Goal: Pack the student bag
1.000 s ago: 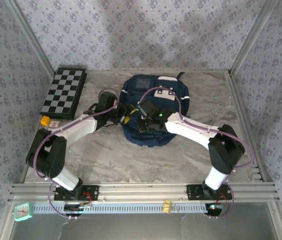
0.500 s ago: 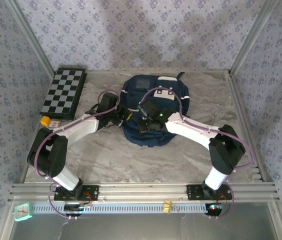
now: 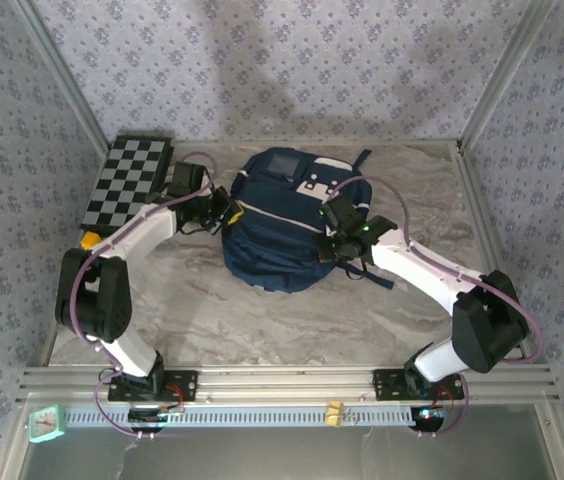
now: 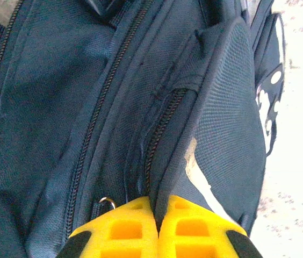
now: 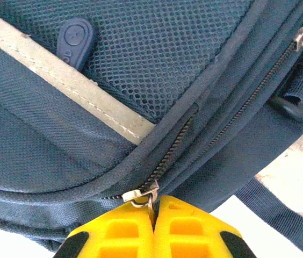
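Note:
The student bag [image 3: 274, 252], a big navy backpack with white patches and a thin white stripe, lies mid-table. My left gripper [image 3: 226, 213] is at its left side, shut on a fold of navy fabric [image 4: 165, 183] beside a zipper track [image 4: 162, 126]. At the bag's right side, my right gripper [image 3: 328, 246] is shut on the metal zipper pull [image 5: 141, 194]. Its yellow fingertips [image 5: 175, 215] press together under the slider. The white stripe [image 5: 71, 91] runs across the bag [image 5: 44, 145] above that zipper.
A folded chessboard [image 3: 128, 184] lies at the back left by the wall. A small orange object [image 3: 89, 240] sits just in front of it. A dark strap [image 3: 376, 276] trails from the bag's right side. A teal clock [image 3: 47, 423] rests below the front rail.
My left gripper has shut on the bag's fabric and shifted back and left. The right gripper moved right along the bag with the zipper pull. The bag slid slightly left.

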Controlling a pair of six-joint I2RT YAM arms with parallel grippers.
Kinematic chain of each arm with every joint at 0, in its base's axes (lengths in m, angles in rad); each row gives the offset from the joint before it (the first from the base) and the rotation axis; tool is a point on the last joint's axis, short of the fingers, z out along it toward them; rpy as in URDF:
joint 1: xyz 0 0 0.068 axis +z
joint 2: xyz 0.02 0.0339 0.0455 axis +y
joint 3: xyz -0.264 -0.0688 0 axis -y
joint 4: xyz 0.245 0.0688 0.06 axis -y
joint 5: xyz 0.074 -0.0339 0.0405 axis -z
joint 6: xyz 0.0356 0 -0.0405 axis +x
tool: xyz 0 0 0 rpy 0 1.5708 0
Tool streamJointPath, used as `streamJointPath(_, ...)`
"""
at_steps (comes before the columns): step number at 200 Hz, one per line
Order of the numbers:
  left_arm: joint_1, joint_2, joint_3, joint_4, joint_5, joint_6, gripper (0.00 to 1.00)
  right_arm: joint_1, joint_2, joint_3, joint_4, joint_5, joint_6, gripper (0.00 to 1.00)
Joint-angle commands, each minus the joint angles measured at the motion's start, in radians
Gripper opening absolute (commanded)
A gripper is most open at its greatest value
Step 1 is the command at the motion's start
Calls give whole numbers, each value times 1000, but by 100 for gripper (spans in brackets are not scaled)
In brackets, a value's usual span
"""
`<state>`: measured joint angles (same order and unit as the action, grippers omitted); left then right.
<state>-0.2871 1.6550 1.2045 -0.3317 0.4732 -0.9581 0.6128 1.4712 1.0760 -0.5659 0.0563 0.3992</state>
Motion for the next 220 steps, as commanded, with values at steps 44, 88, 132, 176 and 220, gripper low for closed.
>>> streamJointPath(44,88,109,228,-148,-125,469,0,-54,15,-11,-91,70,-230,0)
streamJointPath(88,88,201,325,-238,-105,640,0,-128,118,84,-86,109,-307,0)
streamJointPath(132,85,191,332,-255,-60,666,0,-128,116,142,-114,107,-264,26)
streamJointPath(176,81,-13,173,-213,-85,585,70,-145,-45,80,-99,94,-231,66)
streamJointPath(220,92,-333,-107,-147,-501,520,100,-263,-251,-157,152,484,-171,82)
